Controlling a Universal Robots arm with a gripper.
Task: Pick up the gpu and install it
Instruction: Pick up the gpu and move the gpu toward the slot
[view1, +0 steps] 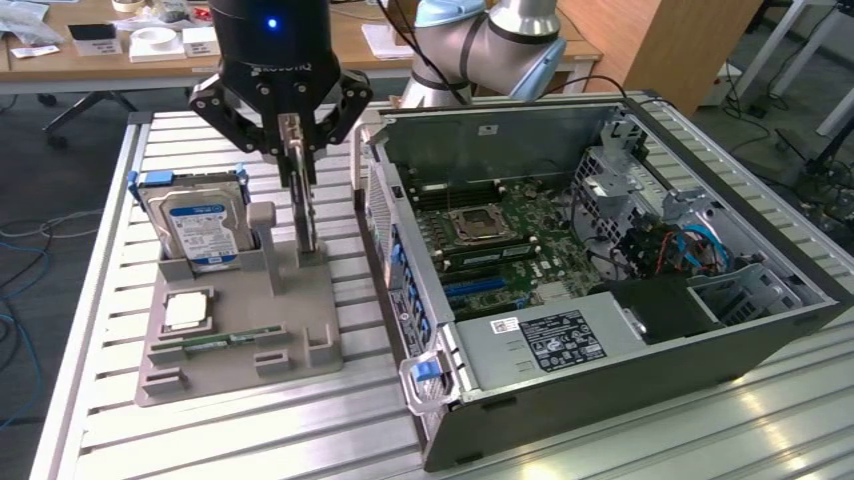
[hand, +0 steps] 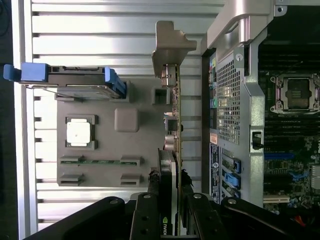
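The open computer case (view1: 627, 340) lies on its side at the exterior view's right, just beside a grey parts holder (view1: 227, 350) on the slatted table (view1: 107, 420). The gpu (view1: 310, 215) (hand: 175, 100) stands on edge along the holder's side nearest the case. It shows edge-on as a thin dark card, with a silver bracket (hand: 172, 42) at one end and a black housing bulging from one face. The gripper (view1: 296, 150) (hand: 170, 177) has its jaws drawn in narrowly on the card's upper edge, one finger on each face. The fan's round face is turned out of sight, the gripper covers one end of the card, and it cannot be told whether the lower edge sits in the holder's slot or hangs just clear of it.
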